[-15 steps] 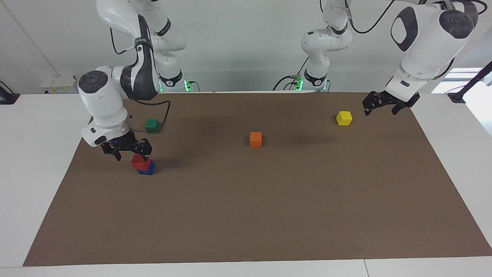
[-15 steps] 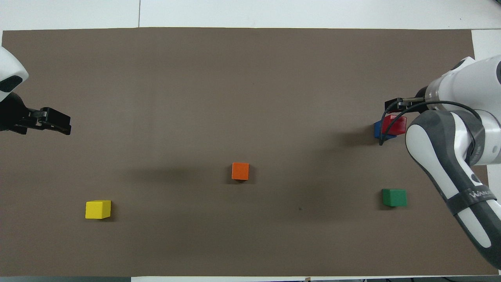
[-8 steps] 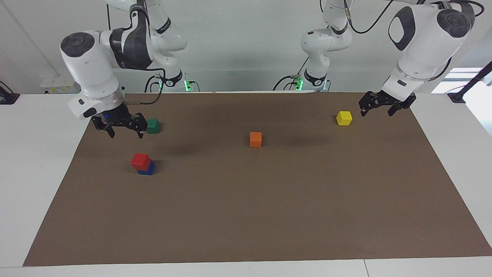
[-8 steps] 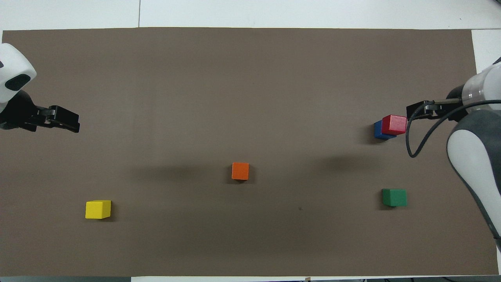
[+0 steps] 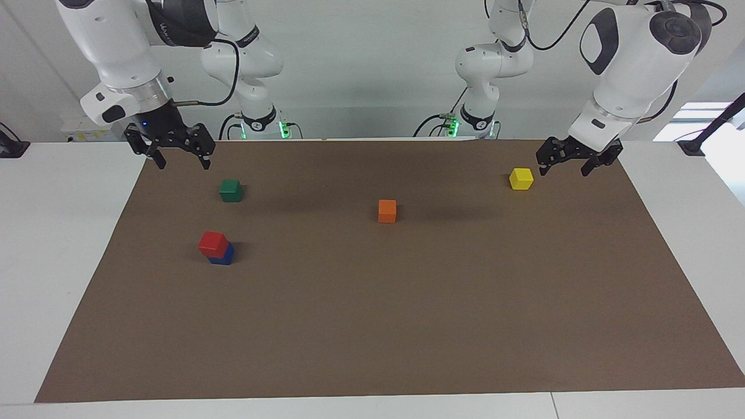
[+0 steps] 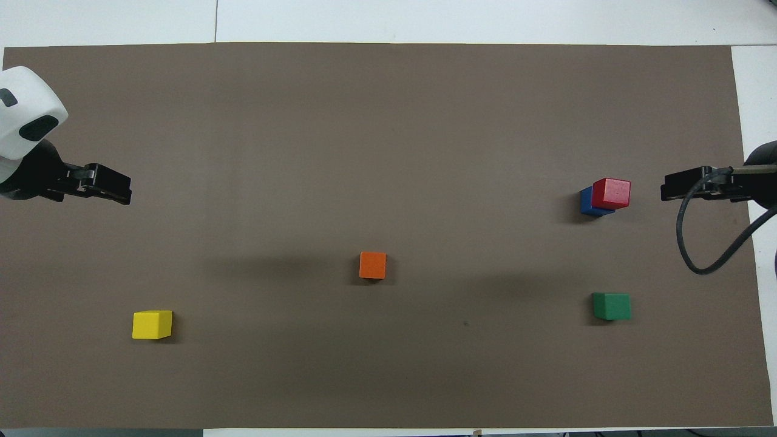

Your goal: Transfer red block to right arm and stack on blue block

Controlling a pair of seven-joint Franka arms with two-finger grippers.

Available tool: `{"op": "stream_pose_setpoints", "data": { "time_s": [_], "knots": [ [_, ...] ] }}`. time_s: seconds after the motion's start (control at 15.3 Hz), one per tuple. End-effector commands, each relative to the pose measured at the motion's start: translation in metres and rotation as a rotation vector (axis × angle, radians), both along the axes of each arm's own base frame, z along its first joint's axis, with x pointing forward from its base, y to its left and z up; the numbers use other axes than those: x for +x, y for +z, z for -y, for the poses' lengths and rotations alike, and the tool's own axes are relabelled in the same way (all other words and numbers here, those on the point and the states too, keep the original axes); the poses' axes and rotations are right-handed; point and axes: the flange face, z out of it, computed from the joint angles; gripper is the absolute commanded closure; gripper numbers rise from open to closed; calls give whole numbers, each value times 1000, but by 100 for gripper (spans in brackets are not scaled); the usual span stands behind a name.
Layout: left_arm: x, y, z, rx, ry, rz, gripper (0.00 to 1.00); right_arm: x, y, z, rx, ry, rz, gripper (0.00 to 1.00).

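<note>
My red block sits on top of the blue block, slightly offset, on the brown mat toward my right arm's end of the table. My right gripper hangs raised with its fingers spread wide and holding nothing, over the mat's right side, clear of the stack. My left gripper hovers open and empty well away from the yellow block. An orange block lies mid-table; a green block rests nearer me than the stack
</note>
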Motion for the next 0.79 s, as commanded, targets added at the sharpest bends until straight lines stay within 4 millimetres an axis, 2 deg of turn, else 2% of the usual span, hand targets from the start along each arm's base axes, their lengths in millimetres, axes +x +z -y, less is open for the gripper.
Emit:
{"op": "stream_pose_setpoints", "data": {
  "time_s": [0.0,0.39,0.72],
  "knots": [
    [-6,3,-3,-10,0,13,0,-1,-1,6,10,16,-47,0],
    [-5,1,-4,-10,0,10,0,2,2,10,-2,5,-34,0],
    [-4,2,-5,-10,3,13,0,2,0,23,-13,-8,-29,0]
  ]
}}
